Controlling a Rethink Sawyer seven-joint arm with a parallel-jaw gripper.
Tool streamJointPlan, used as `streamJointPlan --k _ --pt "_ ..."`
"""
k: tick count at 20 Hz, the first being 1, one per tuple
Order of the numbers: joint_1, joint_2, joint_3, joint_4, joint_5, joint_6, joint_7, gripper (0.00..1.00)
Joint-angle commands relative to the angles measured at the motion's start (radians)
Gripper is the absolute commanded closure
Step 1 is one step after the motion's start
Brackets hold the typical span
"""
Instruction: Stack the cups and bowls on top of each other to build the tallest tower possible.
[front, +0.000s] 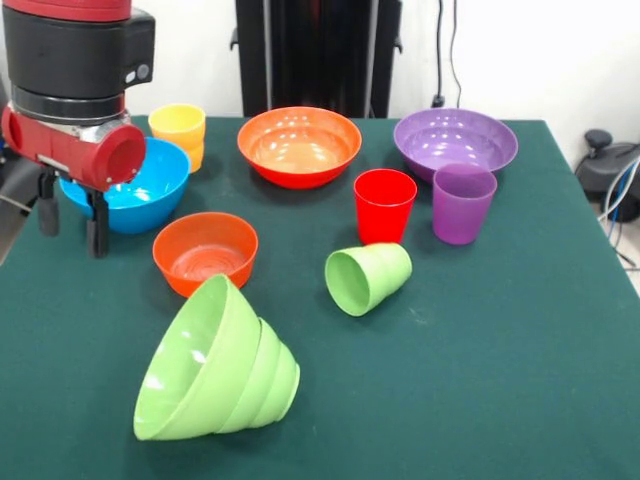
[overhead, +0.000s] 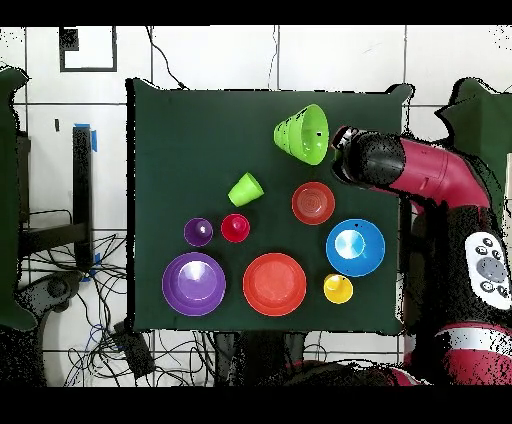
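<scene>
At the left edge of the front view the gripper (front: 68, 228) hangs with its two dark fingers (front: 97, 232) spread apart and nothing between them, just in front of the blue bowl (front: 150, 190). The arm's red and black body covers part of that bowl and is itself cut off by the top of the frame. Low in the frame, the big green bowl (front: 215, 365) lies tipped on its side; whether a smaller one nests inside is hard to make out. The green cup (front: 365, 277) also lies on its side at centre. The red cup (front: 384, 204) and purple cup (front: 463, 203) stand upright, close together. The yellow cup (front: 177, 130) stands behind the blue bowl. No tower stands.
</scene>
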Motion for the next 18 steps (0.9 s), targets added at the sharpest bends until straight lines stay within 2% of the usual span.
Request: streamJointPlan --k 1,11,18 --pt "0.003 0.002 0.131 0.056 -0.005 0.055 -0.136 0.0" --pt "-0.003 -0.021 0.167 0.115 0.056 -0.015 -0.016 0.0" --pt "-0.004 -0.009 0.197 0.093 0.123 -0.003 0.008 0.0"
